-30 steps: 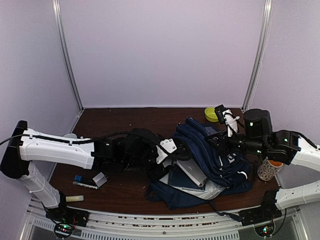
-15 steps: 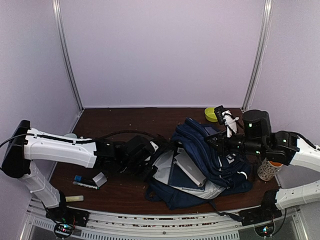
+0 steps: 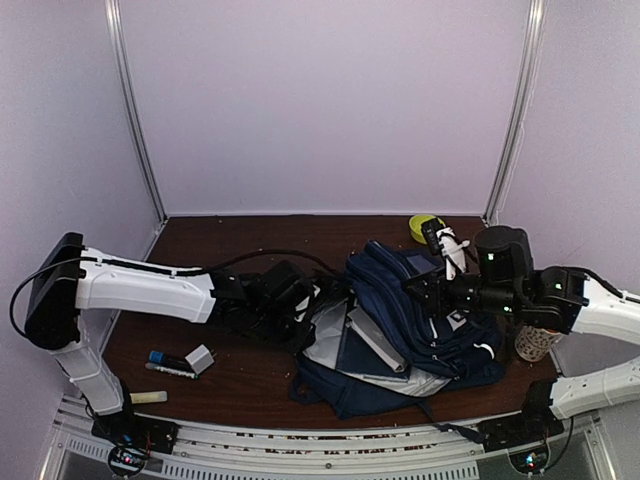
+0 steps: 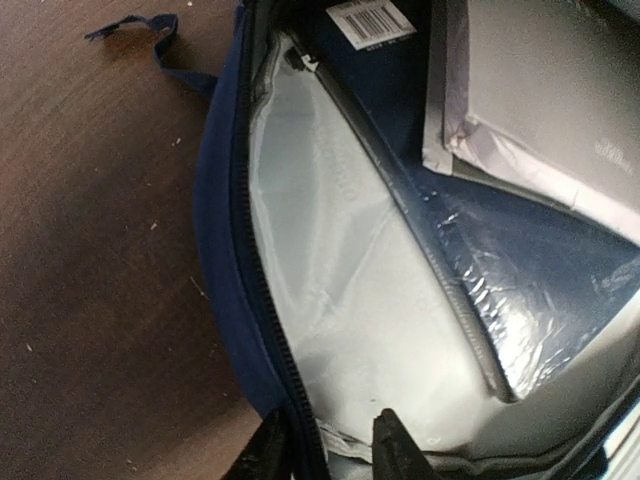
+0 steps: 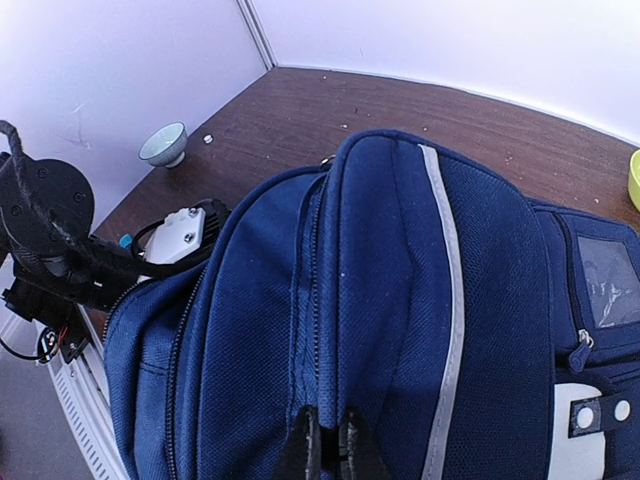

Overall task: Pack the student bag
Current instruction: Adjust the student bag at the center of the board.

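Top external looks down from high behind the near edge across the whole table (image 3: 240, 240). Left wrist peers closely into the open student bag (image 4: 340, 300). Right wrist sits just above its navy top, facing the left arm (image 5: 45, 215). All three share the bag.

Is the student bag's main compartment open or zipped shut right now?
Open: the student bag's zip edge is parted, baring the grey lining and a plastic-wrapped book inside.
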`<state>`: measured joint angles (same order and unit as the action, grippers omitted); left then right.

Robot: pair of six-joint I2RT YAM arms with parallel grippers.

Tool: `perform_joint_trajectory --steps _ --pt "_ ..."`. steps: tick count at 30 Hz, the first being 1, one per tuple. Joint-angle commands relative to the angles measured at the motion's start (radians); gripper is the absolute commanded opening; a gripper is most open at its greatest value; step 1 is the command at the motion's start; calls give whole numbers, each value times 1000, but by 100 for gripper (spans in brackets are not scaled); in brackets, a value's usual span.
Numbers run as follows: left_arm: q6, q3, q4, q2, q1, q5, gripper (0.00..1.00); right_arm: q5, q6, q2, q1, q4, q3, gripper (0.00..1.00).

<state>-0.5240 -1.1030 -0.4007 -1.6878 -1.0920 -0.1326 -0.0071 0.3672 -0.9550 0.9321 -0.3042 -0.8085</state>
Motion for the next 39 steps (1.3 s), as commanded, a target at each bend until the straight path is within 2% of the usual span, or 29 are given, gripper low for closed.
perform_joint_trajectory --steps 1,3,4,9,15,22,24,27,30,39 --pt "18 -46 -44 -35 9 -9 20 7 24 -20 8 108 -3 0" --pt "26 -51 -52 -39 13 -20 3 6 24 -34 10 108 -10 0" --pt "31 -53 -61 -37 15 -43 0 4 24 -40 11 110 -13 0" --pt "83 -35 -85 17 69 -109 0 -18 33 -90 14 134 -32 0" --pt "144 -27 -36 70 112 -72 0 -38 50 -186 33 170 -81 0" --pt "123 28 0 93 112 -31 0 -38 49 -241 47 154 -116 0" --pt "121 54 16 127 112 -27 5 -34 50 -244 46 150 -116 0" --pt "124 89 43 186 111 -31 22 -26 52 -249 48 151 -114 0" --pt "134 121 62 241 110 -33 33 -21 59 -256 48 149 -115 0" --pt "199 167 76 323 110 -23 46 -79 25 -230 52 110 -107 0"
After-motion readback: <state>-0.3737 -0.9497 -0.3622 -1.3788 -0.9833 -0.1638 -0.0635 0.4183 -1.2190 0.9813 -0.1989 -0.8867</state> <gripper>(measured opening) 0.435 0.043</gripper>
